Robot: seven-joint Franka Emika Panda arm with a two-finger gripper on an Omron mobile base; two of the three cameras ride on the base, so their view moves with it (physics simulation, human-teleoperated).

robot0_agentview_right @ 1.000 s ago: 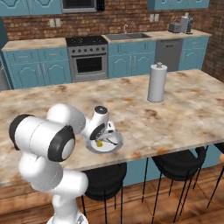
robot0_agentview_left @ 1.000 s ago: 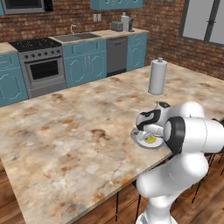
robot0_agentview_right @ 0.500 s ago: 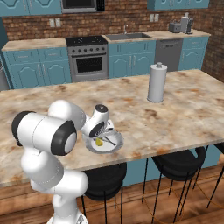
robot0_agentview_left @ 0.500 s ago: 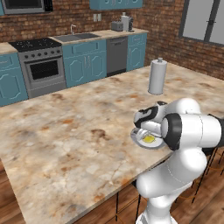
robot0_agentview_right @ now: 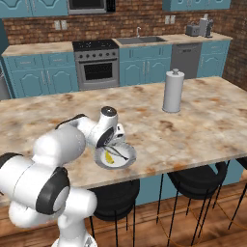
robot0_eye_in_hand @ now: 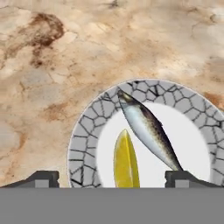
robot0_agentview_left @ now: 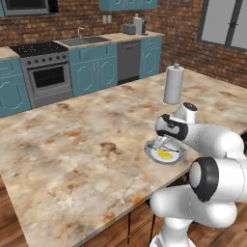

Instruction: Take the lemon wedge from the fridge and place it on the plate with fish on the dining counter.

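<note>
On the dining counter (robot0_agentview_left: 72, 144), brick-walled kitchen behind, the plate (robot0_eye_in_hand: 85, 131) rests.

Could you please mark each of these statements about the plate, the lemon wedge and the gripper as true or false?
1. The lemon wedge lies on the plate beside the fish. True.
2. The gripper is shut on the lemon wedge. False: its finger tips stand wide apart, either side of the wedge, and are not touching it.
3. The plate sits on the dining counter. True.
4. The paper towel roll has tipped onto the plate. False: it stands upright, well clear of the plate.
5. The fish lies on the bare counter. False: it lies on the plate.
</note>
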